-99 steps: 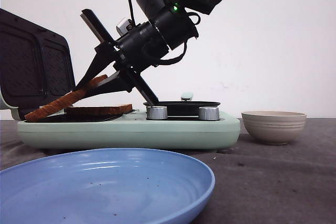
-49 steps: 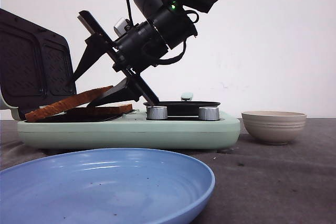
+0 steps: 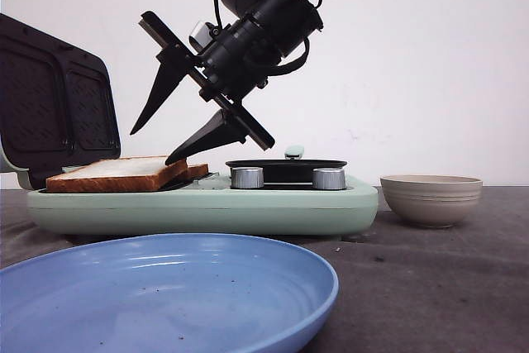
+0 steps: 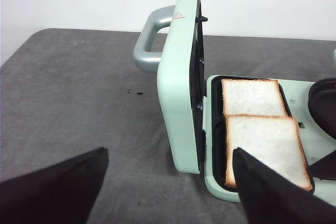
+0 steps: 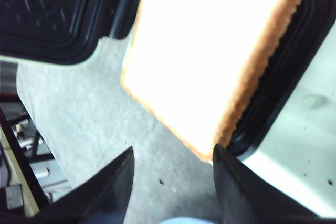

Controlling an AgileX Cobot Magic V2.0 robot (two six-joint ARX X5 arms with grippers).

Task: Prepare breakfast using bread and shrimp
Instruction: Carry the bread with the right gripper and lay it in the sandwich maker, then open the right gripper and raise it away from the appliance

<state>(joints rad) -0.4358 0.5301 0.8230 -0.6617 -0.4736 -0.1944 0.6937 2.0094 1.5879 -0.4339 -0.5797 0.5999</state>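
A: Front view, left to right: both bread point(image 3: 116, 173) slices lie in the open grill point(image 3: 198, 200), one overlapping the other. No shrimp visible, lid unclosed.

B: The right gripper point(image 3: 161, 131)?

A: Spread wide, empty, just above the bread's right edge. The left gripper point(image 4: 168, 182) is open too, holding nothing.

Two slices of bread point(image 4: 254, 97) point(image 4: 268, 148) (one overlapping the other), two knobs point(image 3: 247, 178) point(image 3: 329, 178), one blue plate point(image 3: 165, 287), one bowl point(image 3: 431, 199).
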